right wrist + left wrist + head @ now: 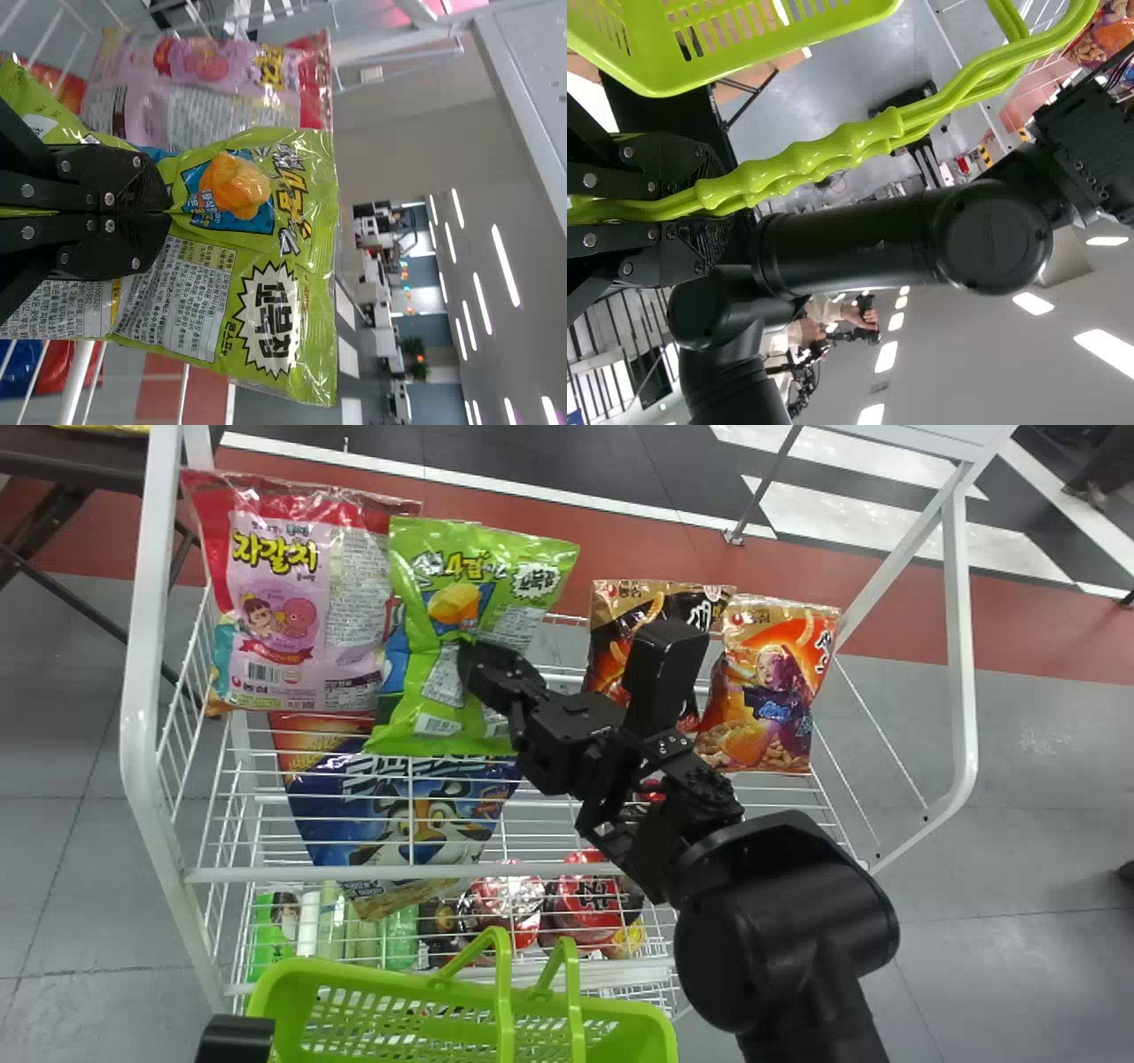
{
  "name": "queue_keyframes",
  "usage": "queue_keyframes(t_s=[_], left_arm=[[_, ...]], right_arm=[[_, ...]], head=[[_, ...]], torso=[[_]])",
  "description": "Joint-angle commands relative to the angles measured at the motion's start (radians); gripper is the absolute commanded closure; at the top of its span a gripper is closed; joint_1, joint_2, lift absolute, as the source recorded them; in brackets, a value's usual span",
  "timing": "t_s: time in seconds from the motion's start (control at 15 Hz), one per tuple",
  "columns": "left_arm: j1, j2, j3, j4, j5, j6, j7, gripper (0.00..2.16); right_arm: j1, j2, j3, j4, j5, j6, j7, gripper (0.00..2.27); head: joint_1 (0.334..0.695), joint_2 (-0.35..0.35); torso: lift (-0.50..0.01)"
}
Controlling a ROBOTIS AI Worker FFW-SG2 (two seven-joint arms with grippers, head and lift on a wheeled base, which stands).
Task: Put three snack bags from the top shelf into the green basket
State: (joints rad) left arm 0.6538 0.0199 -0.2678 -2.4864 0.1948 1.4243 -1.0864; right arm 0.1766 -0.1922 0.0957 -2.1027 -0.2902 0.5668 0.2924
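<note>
In the head view my right gripper is shut on the front of the green snack bag, which stands upright over the top shelf. The right wrist view shows the gripper pinching the creased middle of the green bag. Beside it is a pink snack bag; two orange-brown bags stand farther right. The green basket sits low in front of the rack. In the left wrist view my left gripper is shut on the handles of the basket.
White posts bound the rack on its left, and a white side frame stands at its right. A blue cereal package lies beneath the top shelf's wires, with red-lidded cups lower down. The right forearm crosses before the shelf's right half.
</note>
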Motion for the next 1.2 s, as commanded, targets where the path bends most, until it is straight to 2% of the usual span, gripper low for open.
queue_keyframes(t_s=[0.0, 0.13, 0.27, 0.53, 0.73, 0.93, 1.13], left_arm=[[0.001, 0.0, 0.024, 0.001, 0.006, 0.002, -0.007, 1.41], [-0.002, 0.0, 0.055, -0.005, 0.015, -0.001, -0.013, 1.41], [-0.005, -0.005, 0.085, -0.014, 0.025, -0.001, -0.018, 1.41], [-0.019, -0.006, 0.125, -0.016, 0.061, -0.02, -0.02, 1.41], [-0.019, -0.008, 0.145, -0.016, 0.072, -0.029, -0.024, 1.41], [-0.019, -0.009, 0.156, -0.011, 0.08, -0.038, -0.029, 1.41], [-0.017, -0.009, 0.165, -0.011, 0.089, -0.041, -0.029, 1.41]], right_arm=[[0.044, -0.006, -0.013, -0.132, -0.009, 0.154, 0.008, 2.24], [0.086, -0.016, -0.059, -0.258, -0.044, 0.304, 0.033, 2.24], [0.13, -0.059, -0.174, -0.396, -0.121, 0.485, 0.037, 2.24], [0.256, -0.119, -0.412, -0.625, -0.152, 0.776, 0.063, 2.24], [0.348, -0.119, -0.61, -0.732, -0.262, 0.979, 0.137, 2.24], [0.394, -0.118, -0.786, -0.786, -0.471, 1.005, 0.179, 2.24], [0.455, -0.105, -0.731, -0.789, -0.501, 1.005, 0.174, 2.24]], head=[[0.695, -0.35], [0.695, -0.343], [0.695, -0.342], [0.695, -0.35], [0.695, -0.35], [0.695, -0.35], [0.695, -0.35]], torso=[[-0.045], [-0.045], [-0.045], [-0.045], [-0.045], [-0.045], [-0.045]])
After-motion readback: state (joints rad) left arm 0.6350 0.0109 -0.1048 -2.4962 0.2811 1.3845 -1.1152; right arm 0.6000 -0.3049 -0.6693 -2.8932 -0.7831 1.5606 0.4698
